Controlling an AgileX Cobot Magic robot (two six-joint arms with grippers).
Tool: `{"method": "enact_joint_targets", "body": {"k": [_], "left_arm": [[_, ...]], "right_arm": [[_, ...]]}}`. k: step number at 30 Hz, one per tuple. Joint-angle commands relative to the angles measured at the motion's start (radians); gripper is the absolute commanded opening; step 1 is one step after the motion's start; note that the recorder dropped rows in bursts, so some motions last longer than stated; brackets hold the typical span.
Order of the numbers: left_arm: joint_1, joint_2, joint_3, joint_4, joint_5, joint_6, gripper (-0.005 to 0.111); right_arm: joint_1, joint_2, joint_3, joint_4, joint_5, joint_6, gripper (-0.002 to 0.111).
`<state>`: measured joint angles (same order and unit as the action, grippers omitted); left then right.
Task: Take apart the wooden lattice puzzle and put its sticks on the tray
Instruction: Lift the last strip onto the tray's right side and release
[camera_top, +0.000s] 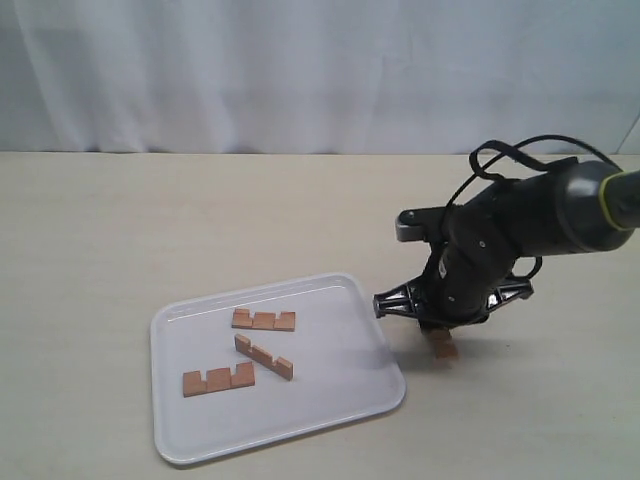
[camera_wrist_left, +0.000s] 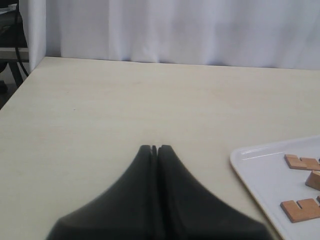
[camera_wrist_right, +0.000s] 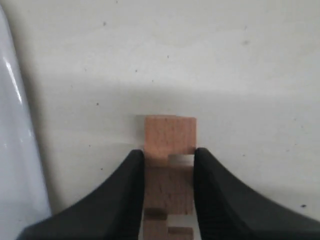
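Note:
The white tray (camera_top: 340, 345) lies at the front of the table with three notched sticks on it, one further back (camera_top: 264, 320), one in the middle (camera_top: 264, 357) and one nearest the front (camera_top: 218, 380). No crossed lattice is in view. Just right of the tray, my right gripper (camera_top: 440, 335) points down, shut on a fourth stick (camera_top: 443, 346) low over the table. The right wrist view shows that stick (camera_wrist_right: 170, 132) clamped between the fingers of the right gripper (camera_wrist_right: 169, 152). My left gripper (camera_wrist_left: 155, 148) is shut and empty, left of the tray (camera_wrist_left: 255, 170).
A white curtain hangs behind the beige table (camera_top: 150, 220). The right arm and its cables (camera_top: 520, 225) rise to the right of the tray. The left arm is outside the exterior view.

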<state>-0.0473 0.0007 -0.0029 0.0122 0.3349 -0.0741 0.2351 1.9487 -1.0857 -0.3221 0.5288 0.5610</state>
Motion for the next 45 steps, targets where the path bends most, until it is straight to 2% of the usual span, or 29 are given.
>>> {"method": "enact_joint_targets", "body": {"k": [1, 3, 5, 7, 18, 20, 27, 31, 35, 37, 38, 41, 42, 45], "left_arm": [[-0.003, -0.001, 0.003, 0.002, -0.011, -0.001, 0.000], [-0.003, -0.001, 0.003, 0.002, -0.011, -0.001, 0.000], [-0.003, -0.001, 0.003, 0.002, -0.011, -0.001, 0.000], [-0.003, -0.001, 0.003, 0.002, -0.011, -0.001, 0.000], [-0.003, -0.001, 0.003, 0.002, -0.011, -0.001, 0.000], [-0.003, -0.001, 0.003, 0.002, -0.011, -0.001, 0.000], [-0.003, -0.001, 0.003, 0.002, -0.011, -0.001, 0.000], [-0.003, -0.001, 0.003, 0.002, -0.011, -0.001, 0.000], [-0.003, -0.001, 0.003, 0.002, -0.011, -0.001, 0.000], [-0.003, -0.001, 0.003, 0.002, -0.011, -0.001, 0.000], [-0.003, -0.001, 0.003, 0.002, -0.011, -0.001, 0.000], [-0.003, -0.001, 0.003, 0.002, -0.011, -0.001, 0.000], [-0.003, -0.001, 0.003, 0.002, -0.011, -0.001, 0.000], [-0.003, -0.001, 0.003, 0.002, -0.011, -0.001, 0.000]], "right_arm": [[0.015, -0.123, -0.040, -0.004, 0.028, -0.087, 0.005], [0.066, -0.144, -0.038, 0.001, 0.001, -0.087, 0.005], [0.175, -0.125, -0.038, -0.039, -0.065, -0.087, 0.005], [0.222, -0.088, -0.062, -0.054, -0.075, -0.072, 0.005], [0.268, 0.070, -0.129, -0.042, -0.059, 0.004, 0.005], [0.268, 0.079, -0.135, -0.044, -0.059, 0.004, 0.011], [0.268, 0.079, -0.135, -0.046, -0.087, 0.011, 0.049], [0.268, 0.038, -0.171, -0.054, -0.030, 0.009, 0.055], [0.268, -0.022, -0.255, -0.054, 0.146, -0.041, 0.054], [0.268, -0.055, -0.288, -0.054, 0.244, -0.108, 0.051], [0.268, -0.071, -0.297, -0.054, 0.291, -0.149, 0.043], [0.263, -0.104, -0.308, -0.084, 0.412, -0.266, 0.009], [0.252, -0.112, -0.308, -0.088, 0.449, -0.296, 0.005], [0.191, -0.117, -0.306, -0.024, 0.563, -0.415, 0.004]]}}
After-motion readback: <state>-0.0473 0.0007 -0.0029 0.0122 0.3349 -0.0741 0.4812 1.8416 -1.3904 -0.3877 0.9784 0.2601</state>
